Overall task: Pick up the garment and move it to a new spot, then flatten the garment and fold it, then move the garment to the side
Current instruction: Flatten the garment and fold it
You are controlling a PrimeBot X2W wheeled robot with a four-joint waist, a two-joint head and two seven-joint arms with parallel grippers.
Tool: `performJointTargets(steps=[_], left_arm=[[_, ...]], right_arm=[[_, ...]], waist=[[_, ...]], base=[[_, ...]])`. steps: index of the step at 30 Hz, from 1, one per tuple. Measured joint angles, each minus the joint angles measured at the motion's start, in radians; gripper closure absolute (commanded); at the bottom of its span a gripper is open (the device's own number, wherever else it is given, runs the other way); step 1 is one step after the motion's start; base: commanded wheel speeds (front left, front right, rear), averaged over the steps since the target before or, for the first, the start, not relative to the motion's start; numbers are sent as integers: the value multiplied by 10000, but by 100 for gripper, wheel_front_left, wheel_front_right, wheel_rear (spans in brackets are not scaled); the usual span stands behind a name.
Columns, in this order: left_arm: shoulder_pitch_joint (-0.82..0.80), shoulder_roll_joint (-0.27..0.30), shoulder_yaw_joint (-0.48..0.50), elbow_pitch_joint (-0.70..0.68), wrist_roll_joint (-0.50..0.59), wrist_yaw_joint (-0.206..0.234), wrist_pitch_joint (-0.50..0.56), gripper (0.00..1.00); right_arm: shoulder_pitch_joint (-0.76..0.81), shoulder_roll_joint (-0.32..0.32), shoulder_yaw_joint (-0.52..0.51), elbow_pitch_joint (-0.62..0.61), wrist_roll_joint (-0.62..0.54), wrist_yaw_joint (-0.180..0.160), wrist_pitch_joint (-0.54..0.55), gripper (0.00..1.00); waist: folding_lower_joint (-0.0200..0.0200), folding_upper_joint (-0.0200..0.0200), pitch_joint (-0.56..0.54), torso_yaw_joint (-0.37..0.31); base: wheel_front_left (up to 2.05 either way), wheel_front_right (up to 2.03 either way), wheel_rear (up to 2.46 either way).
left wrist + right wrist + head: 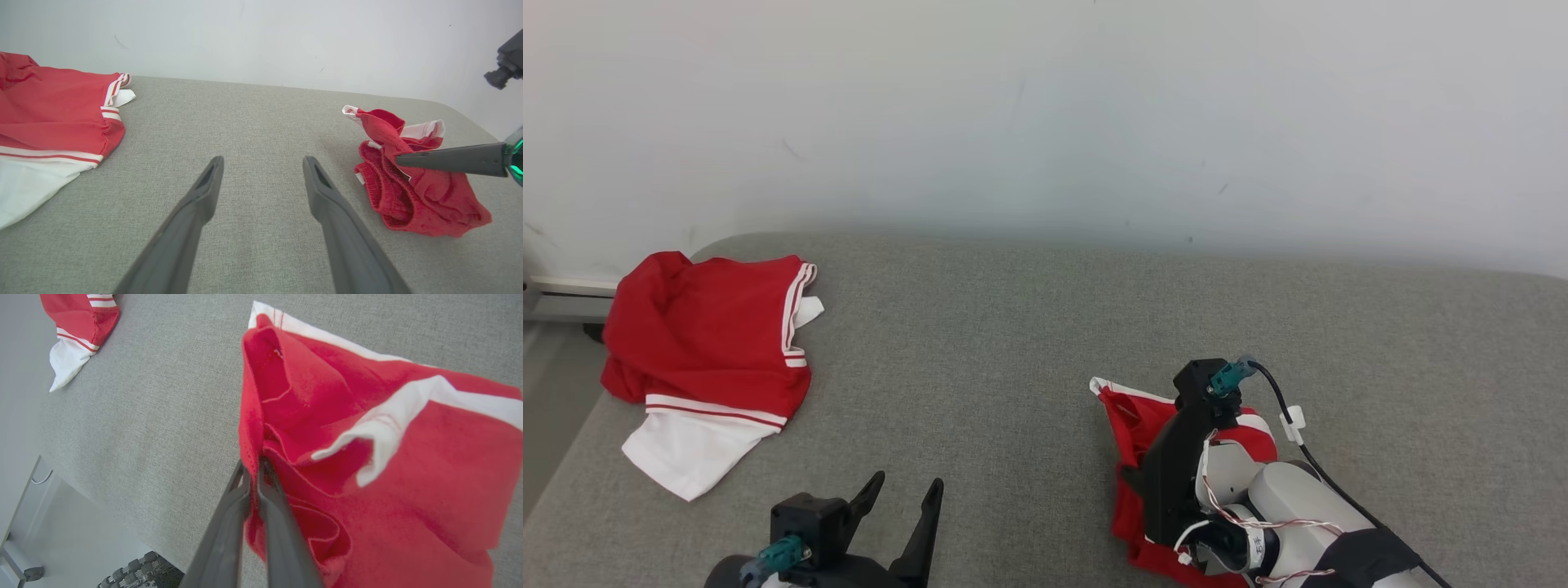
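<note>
Two dark left fingers sit at the bottom of the head view, spread wide apart with nothing in them, just over the gray desk. At the lower right, the right fingers are squeezed tight on a fold of the red garment. It lies in a crumpled heap on the desk, with its white trim sticking out. Another red and white garment lies well apart at the upper left. I think the pick-up is just starting. The pinch has only a thin bit of cloth, so a quick pull could make it slip out. The heap could also stay bunched up when set down, which would make flattening hard.
</note>
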Motion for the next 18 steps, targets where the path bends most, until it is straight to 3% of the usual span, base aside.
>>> performJointTargets(steps=[6, 14, 18], left_arm=[[43, 67, 127, -6, -2, 8, -23, 0], [77, 148, 351, -21, -4, 81, -46, 0], [81, 140, 334, -58, -2, 81, -48, 0]], right_arm=[[-335, 0, -35, 94, 336, -4, -370, 0], [-802, -40, -1360, 119, -54, -6, -1344, 0], [-546, -809, -1664, 161, -644, -4, -1565, 0]], waist=[[0, 0, 35, -36], [1, 0, 2, -362], [0, 0, -53, -521]], base=[[0, 0, 0], [0, 0, 0], [0, 0, 0]])
